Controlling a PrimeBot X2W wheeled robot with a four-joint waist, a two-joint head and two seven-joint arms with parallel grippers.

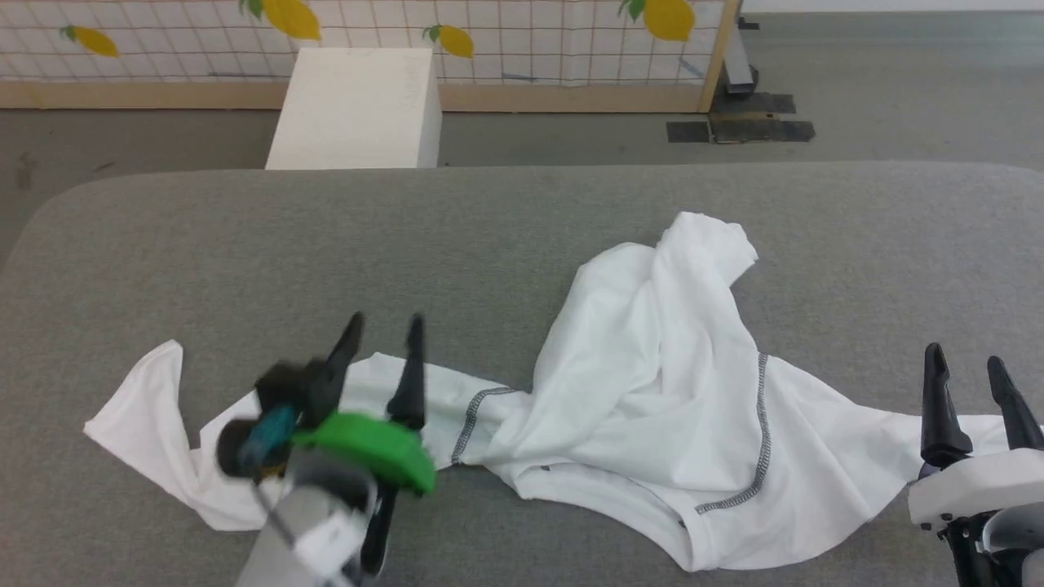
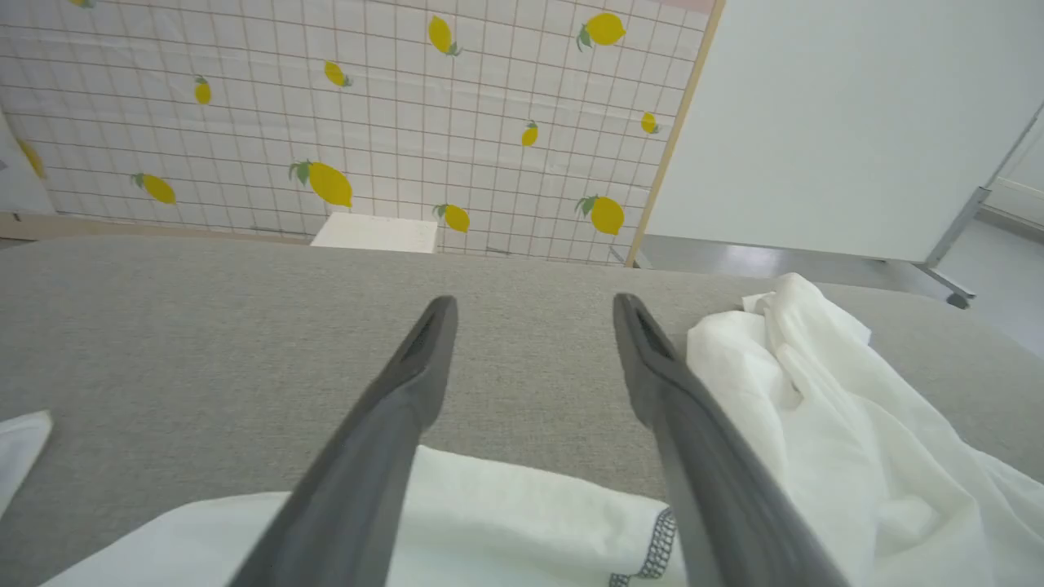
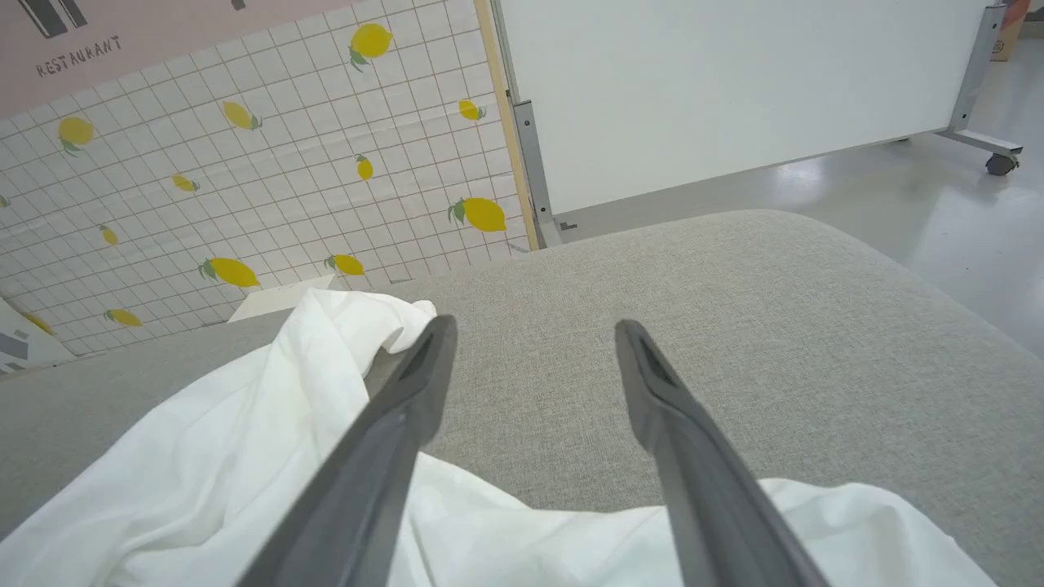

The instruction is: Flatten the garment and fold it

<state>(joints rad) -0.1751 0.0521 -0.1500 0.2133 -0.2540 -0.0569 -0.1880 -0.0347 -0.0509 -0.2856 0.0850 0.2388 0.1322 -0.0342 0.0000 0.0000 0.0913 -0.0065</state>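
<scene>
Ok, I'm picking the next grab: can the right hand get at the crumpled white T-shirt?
Probably yes: the open right hand hangs over one edge of the crumpled white thin-fabric T-shirt, with nothing between them.

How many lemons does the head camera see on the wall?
4. One lemon far left, lemon above the white box, lemon right of it, lemon by the post. Box may hide more.

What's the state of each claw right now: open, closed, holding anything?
Left claw: open, holding nothing, over the left part of the garment.
Right claw: open, holding nothing, over the garment's right end.
</scene>
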